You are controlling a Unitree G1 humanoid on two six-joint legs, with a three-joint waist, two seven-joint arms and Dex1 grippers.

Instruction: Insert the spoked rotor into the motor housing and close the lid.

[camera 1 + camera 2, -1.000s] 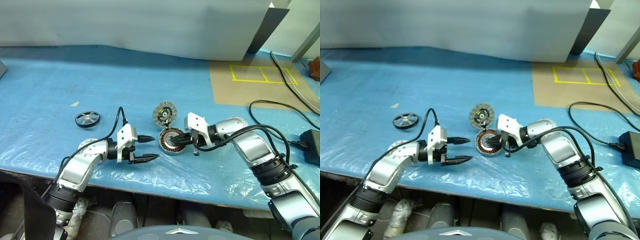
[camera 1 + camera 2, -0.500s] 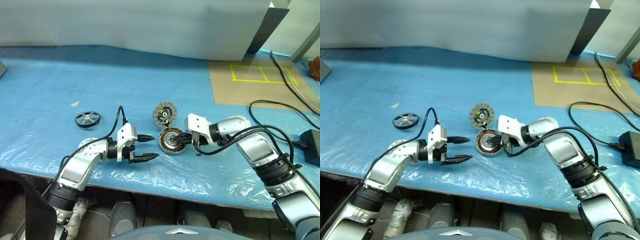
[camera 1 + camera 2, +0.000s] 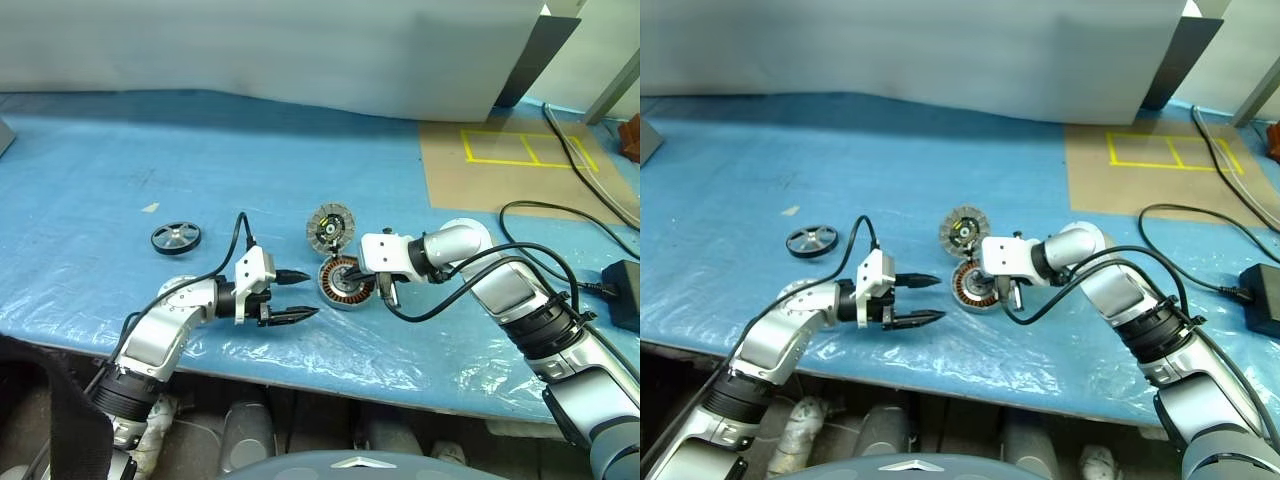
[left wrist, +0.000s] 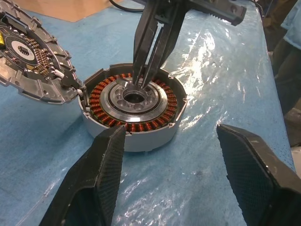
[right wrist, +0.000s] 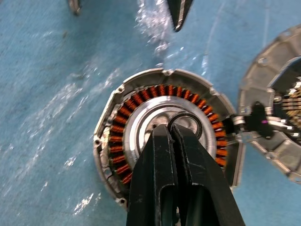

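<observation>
The spoked rotor [image 3: 175, 238] lies on the blue sheet [image 3: 120, 160] at left, the empty left gripper [image 3: 293, 295] partly open beside the motor housing [image 3: 345, 284], lid [image 3: 331, 226] open, where the right gripper [image 5: 173, 133], fingers pressed together, tips into its centre.

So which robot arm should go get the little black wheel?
Probably the left. The left gripper is open, holds nothing, and is nearer the spoked rotor lying on the blue sheet. The right gripper is shut, its tips down at the motor housing centre.
</observation>
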